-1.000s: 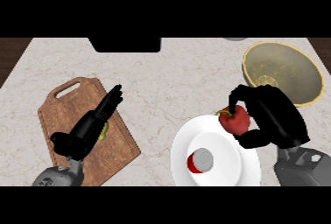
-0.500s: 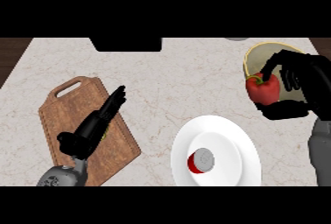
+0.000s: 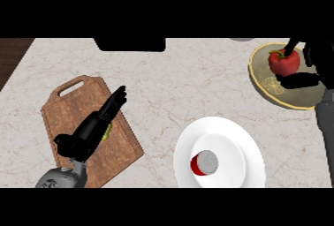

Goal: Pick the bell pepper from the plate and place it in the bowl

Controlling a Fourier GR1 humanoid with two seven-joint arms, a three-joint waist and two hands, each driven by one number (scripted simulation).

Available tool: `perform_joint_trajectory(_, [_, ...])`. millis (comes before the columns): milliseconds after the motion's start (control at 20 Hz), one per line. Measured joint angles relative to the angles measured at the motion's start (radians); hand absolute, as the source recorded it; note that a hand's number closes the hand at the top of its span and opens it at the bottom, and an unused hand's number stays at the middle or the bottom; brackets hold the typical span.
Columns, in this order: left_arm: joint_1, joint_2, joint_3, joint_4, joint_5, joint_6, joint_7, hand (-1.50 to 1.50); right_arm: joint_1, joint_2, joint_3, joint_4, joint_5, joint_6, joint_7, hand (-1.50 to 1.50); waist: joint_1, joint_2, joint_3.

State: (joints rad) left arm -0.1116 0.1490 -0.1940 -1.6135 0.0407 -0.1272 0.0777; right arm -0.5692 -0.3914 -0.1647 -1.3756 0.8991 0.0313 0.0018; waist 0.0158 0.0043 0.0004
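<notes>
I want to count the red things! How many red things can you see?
2. A red bell pepper sits over the tan round bowl at top right, held in the right hand. A small red can stands on the white round plate.

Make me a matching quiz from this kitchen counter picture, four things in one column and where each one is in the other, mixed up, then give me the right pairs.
Things:
1. bell pepper
2. left hand
3. small red can
4. bowl

Places:
A. standing on the white plate
B. open over the wooden cutting board
C. at the counter's far right, beyond the plate
D. held by the right hand over the bowl

Pairs: 1-D, 2-B, 3-A, 4-C
</notes>
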Motion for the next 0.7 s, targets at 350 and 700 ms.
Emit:
perform_joint_trajectory(350, [-0.017, -0.014, -0.002, 0.016, -0.012, -0.004, -0.004, 0.0, -0.118, -0.07, -0.019, 0.343, 0.026, 0.043, -0.067, 1.5, 0.009, 0.005, 0.0])
perform_joint_trajectory(700, [-0.029, -0.022, 0.002, 0.034, -0.015, -0.012, -0.012, 0.0, -0.227, -0.099, -0.068, 0.646, -0.045, 0.136, -0.211, -1.5, 0.016, 0.008, 0.001])
